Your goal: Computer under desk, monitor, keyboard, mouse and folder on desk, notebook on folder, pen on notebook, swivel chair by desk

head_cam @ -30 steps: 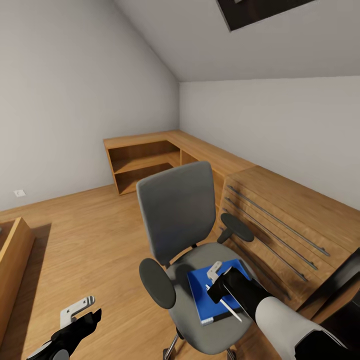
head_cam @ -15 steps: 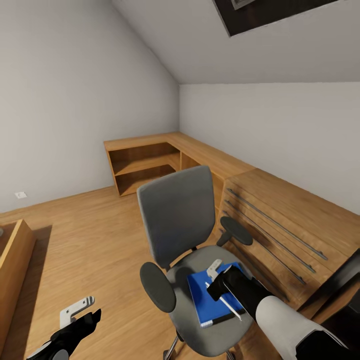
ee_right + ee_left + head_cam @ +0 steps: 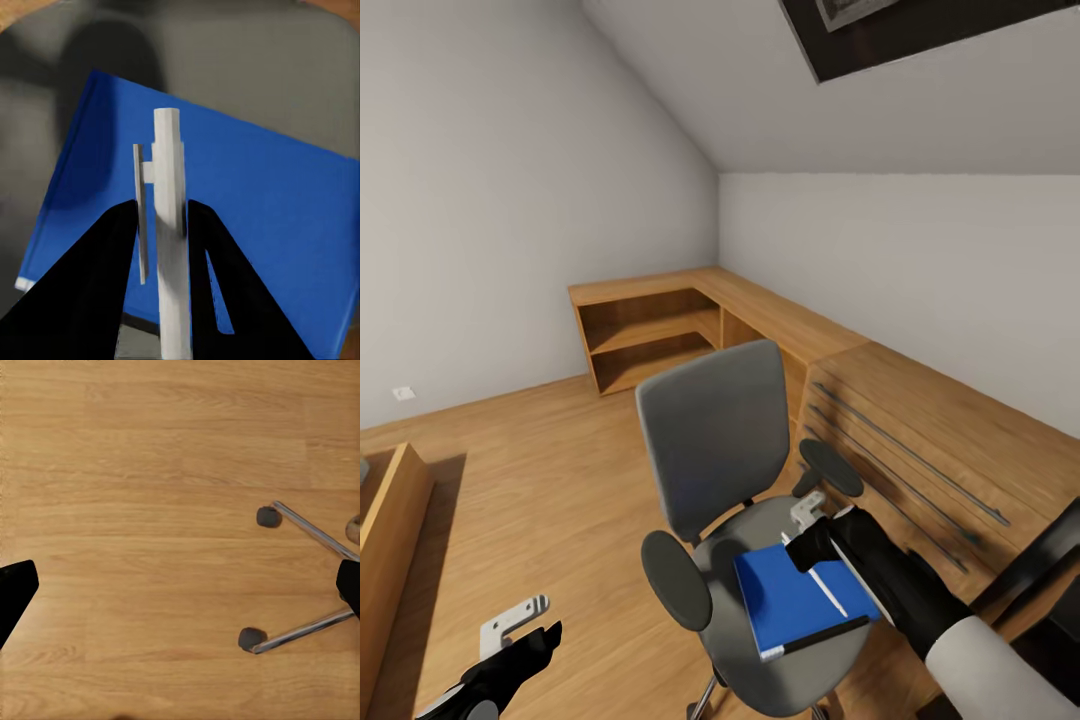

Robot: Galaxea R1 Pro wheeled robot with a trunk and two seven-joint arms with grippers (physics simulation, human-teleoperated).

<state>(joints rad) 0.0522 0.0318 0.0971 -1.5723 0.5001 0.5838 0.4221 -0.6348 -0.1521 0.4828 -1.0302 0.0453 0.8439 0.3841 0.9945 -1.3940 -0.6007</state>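
Right tool: clamped on thin white-silver pen, above bright blue folder on grey swivel chair; you next carry it tableward; left tool: open and empty.

The grey padded swivel chair stands close against the light-wood chest with long bar handles, so little room is left on that side. Its tall back and two black armrests fence the seat behind and at both flanks; the front and top stay open. The bright blue rectangular folder covers much of the seat (the right gripper, closed around the thin white pen, hangs above it). Bare wood floor lies broad on the left, with only the chair's chrome legs and casters crossing it.
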